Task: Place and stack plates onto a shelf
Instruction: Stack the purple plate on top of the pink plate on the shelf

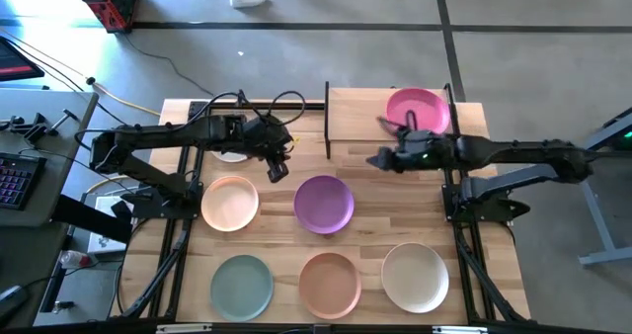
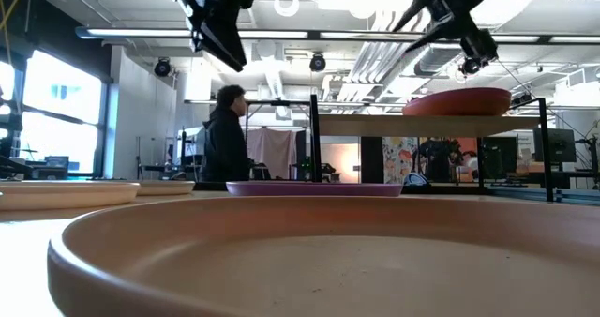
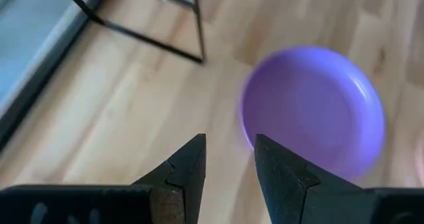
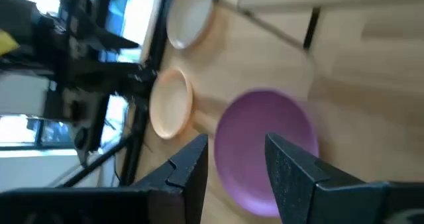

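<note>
High view, inspected from above: my left gripper [image 1: 278, 169] hangs over the table [image 1: 365, 166] just beyond the purple plate [image 1: 324, 203], fingers spread with a clear gap and nothing between them; my left wrist view confirms the gap, with the purple plate lying ahead on the bare wood. My right gripper [image 1: 376, 160] is held at the near edge of the shelf [image 1: 355, 117], between the shelf and the purple plate, fingers likewise parted and empty, as my right wrist view shows. The magenta plate [image 1: 418, 111] sits on the shelf at its right end, alone; in the low view it rests flat on the raised board. The remaining plates lie singly on the table, none touching: a peach plate [image 1: 230, 202] left of the purple one, a sage green plate [image 1: 241, 286], a salmon plate [image 1: 330, 283] and an off-white plate [image 1: 416, 276] in the front row. One more pale plate [image 1: 231, 155] is partly hidden beneath my left arm. A person [image 2: 225, 134] stands in the room beyond the table.
</note>
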### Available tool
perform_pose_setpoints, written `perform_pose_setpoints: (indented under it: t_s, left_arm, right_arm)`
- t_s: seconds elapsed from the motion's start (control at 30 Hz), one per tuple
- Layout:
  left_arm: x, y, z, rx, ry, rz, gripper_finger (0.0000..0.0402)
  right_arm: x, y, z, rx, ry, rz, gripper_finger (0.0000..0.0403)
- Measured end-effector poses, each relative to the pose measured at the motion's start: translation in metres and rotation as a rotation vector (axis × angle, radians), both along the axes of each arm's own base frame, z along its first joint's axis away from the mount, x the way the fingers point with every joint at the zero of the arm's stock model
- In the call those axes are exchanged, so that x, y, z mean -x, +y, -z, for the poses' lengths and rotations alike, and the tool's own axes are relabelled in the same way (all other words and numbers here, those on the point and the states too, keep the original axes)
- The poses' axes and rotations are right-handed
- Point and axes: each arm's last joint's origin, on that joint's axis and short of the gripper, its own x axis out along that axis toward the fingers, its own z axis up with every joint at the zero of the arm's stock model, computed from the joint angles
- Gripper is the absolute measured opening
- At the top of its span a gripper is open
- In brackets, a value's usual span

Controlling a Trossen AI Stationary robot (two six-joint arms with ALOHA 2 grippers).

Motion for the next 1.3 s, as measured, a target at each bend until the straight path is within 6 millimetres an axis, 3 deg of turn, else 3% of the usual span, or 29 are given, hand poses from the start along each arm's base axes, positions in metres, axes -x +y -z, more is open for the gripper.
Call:
perform_pose_setpoints:
  t_s: [0.4, 0.7, 1.07, 1.3]
  left_arm:
    - [0.011, -0.026, 0.009, 0.044, 0.171, 0.072, 0.0117]
    - [0.022, -0.051, 0.014, 0.037, 0.299, 0.107, 0.0117]
    - [0.037, -0.077, 0.017, -0.059, 0.411, 0.069, 0.0117]
    - [0.040, -0.089, 0.017, -0.067, 0.414, 0.072, 0.0117]
  right_arm:
    - [-0.053, 0.039, 0.046, -0.054, 0.095, -0.050, 0.0130]
    - [-0.078, 0.058, 0.078, -0.062, 0.139, -0.067, 0.0104]
    - [-0.087, 0.056, 0.086, -0.083, 0.139, -0.098, 0.0083]
    - [-0.088, 0.030, 0.088, -0.031, 0.169, -0.091, 0.0083]
